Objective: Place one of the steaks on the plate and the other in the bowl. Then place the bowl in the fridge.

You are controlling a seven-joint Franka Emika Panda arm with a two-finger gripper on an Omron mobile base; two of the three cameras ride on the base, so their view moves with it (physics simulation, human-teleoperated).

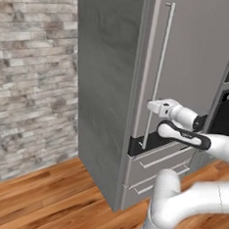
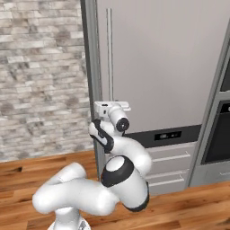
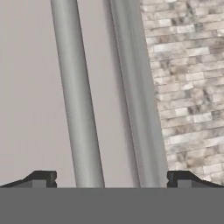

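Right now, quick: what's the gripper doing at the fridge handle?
Gripper: open, holding nothing, its fingertips either side of the long thin grey metal fridge handle.

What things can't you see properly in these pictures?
- Inside of the fridge: hidden by its shut door, in both base views.
- Top of the handle: cut off by the upper edge of the hand view.
- Gripper: all but the fingertips cut off by the bottom edge of the hand view.
- Oven: cut off by the right edge of the right base view.

You have the tall grey brushed-metal fridge (image 1: 200, 60) right of the pale brick wall (image 1: 31, 79). Its long thin vertical handle (image 3: 78, 109) stands between your two-finger gripper's (image 3: 111, 179) spread fingertips (image 3: 41, 178). Its drawers (image 2: 173, 168) sit beneath the door.
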